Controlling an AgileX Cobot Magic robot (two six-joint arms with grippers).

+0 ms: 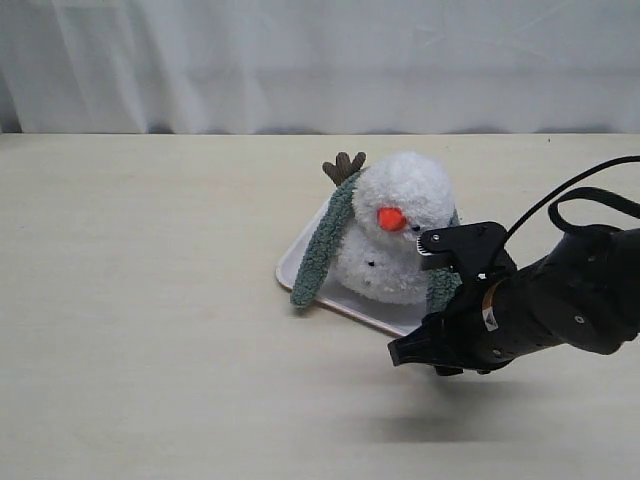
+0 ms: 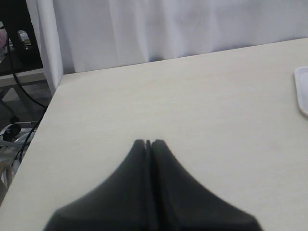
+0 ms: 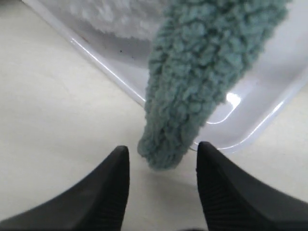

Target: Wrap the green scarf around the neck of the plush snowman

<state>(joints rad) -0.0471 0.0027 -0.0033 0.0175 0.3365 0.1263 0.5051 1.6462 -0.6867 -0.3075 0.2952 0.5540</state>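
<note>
Plush snowman point(image 1: 400, 225): upright on white tray point(image 1: 300, 262). Green scarf point(image 1: 322, 250): draped behind the snowman's neck point(image 1: 385, 240), one end hanging down each side of the snowman, not crossed in front. Right gripper point(image 3: 163, 148): jaws apart, straddling the scarf end beside the snowman, grasping nothing. Left gripper point(image 2: 149, 142): clenched, empty, well apart from the snowman. Hazard: the scarf sits loose, so a tug on one end would likely slide it off the neck or topple the light toy.
</note>
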